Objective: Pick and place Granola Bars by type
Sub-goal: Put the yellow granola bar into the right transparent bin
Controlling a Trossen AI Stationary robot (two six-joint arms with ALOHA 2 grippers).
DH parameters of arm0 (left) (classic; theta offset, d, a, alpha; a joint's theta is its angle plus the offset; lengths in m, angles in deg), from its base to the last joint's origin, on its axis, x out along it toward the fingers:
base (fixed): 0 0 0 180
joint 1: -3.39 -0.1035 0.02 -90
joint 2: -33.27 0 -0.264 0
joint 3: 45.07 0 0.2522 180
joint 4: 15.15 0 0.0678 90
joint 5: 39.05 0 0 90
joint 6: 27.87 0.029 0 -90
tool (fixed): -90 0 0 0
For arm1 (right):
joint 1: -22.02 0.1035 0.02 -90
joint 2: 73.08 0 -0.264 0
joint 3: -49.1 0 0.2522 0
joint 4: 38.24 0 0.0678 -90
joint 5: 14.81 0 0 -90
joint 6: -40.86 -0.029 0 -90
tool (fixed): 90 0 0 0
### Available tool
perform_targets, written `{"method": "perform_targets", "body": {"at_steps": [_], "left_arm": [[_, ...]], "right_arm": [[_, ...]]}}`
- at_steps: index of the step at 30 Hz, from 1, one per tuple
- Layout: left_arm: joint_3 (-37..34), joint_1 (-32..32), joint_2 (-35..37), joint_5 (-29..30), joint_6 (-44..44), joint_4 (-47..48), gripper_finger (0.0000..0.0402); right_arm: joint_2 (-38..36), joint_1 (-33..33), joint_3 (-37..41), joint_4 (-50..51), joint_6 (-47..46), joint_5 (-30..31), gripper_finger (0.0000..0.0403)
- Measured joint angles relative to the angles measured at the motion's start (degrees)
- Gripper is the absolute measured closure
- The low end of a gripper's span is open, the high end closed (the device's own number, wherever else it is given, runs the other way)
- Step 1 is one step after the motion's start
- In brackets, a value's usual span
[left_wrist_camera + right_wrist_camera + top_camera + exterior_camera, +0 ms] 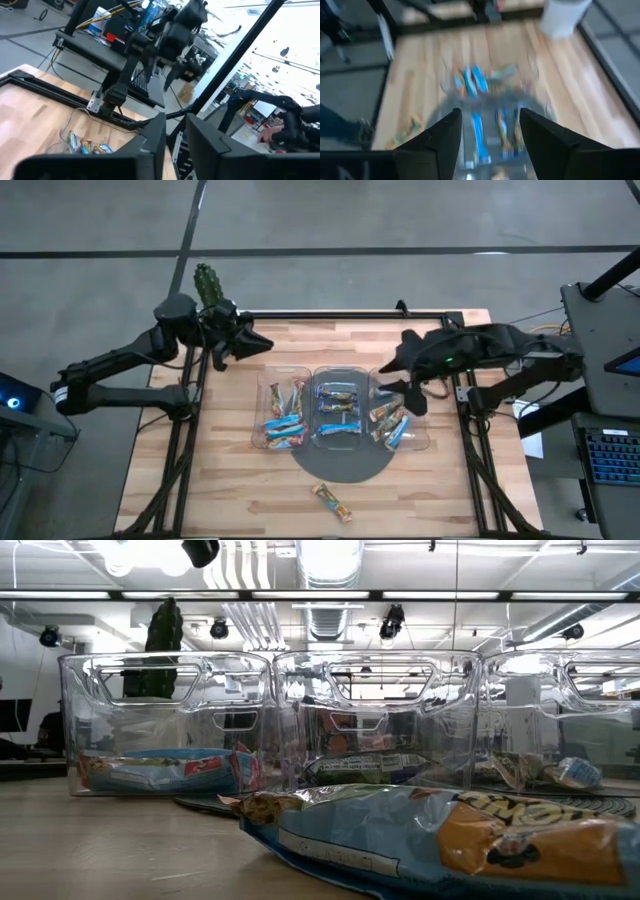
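Wooden table (230, 480) has one granola bar (332, 502) left outside the bins, so the empty, partly open right gripper (398, 392) should grab it next.

The left gripper (262, 342) is raised, its arm folded back on its own side; its two dark fingers (155, 137) stand slightly apart with nothing between them. The right gripper (487, 131) is angled downward, its fingers (445, 135) partly open with nothing between them.
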Motion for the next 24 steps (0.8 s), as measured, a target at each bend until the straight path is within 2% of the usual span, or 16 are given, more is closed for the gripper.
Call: {"method": "perform_targets", "body": {"at_steps": [5, 9, 12, 21, 24], "left_arm": [[0.0, 1.0, 0.0, 0.0, 0.7, 0.0, 0.0308], [0.2, 1.9, -0.1, 0.2, 0.9, 0.5, 0.0302], [2.7, 3.0, -0.7, 0.4, 2.7, 2.1, 0.0304], [21.5, 9.3, -9.1, 3.1, 14.5, 24.4, 0.0327], [28.7, 12.8, -13.7, 3.3, 16.8, 29.2, 0.0331]], "right_arm": [[-3.3, -0.1, -0.1, -6.8, 0.9, -0.1, 0.0207], [-5.4, 0.0, -0.1, -8.3, 3.5, -0.1, 0.0214], [-6.9, 0.0, -0.1, -8.3, 5.1, -0.2, 0.0238], [-11.5, -0.1, -0.1, -7.8, 9.4, -0.1, 0.0381], [-13.0, -0.1, -0.1, -7.2, 8.8, 0.1, 0.0388]]}}
